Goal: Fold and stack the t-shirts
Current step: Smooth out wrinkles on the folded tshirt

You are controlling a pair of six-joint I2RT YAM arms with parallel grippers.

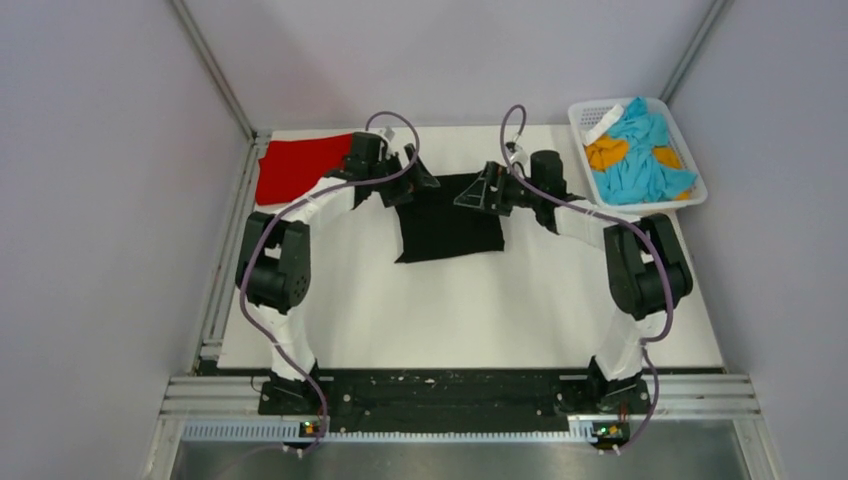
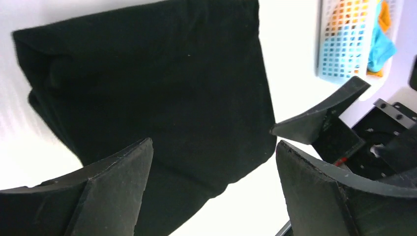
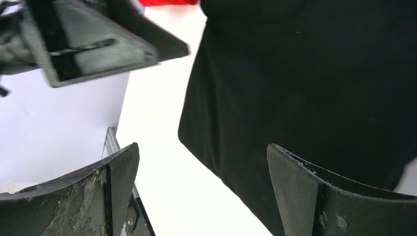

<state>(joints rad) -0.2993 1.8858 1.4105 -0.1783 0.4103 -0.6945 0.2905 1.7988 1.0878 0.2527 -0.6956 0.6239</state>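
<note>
The folded black shirt (image 1: 450, 228) lies mid-surface (image 1: 450, 310), with the red shirt (image 1: 293, 170) flat at the far-left corner. Over the black shirt's far edge hover the left tool (image 2: 214, 147) and right tool (image 3: 202, 147), both wide open and empty. A basket (image 1: 690, 198) of cloths sits far right.

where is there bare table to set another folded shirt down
Widest bare patch: the near half of the table, between the black t-shirt and the table's near edge. The far edge is crowded: red t-shirt far left, the open left gripper and right gripper at the black t-shirt, white lattice basket far right.
</note>
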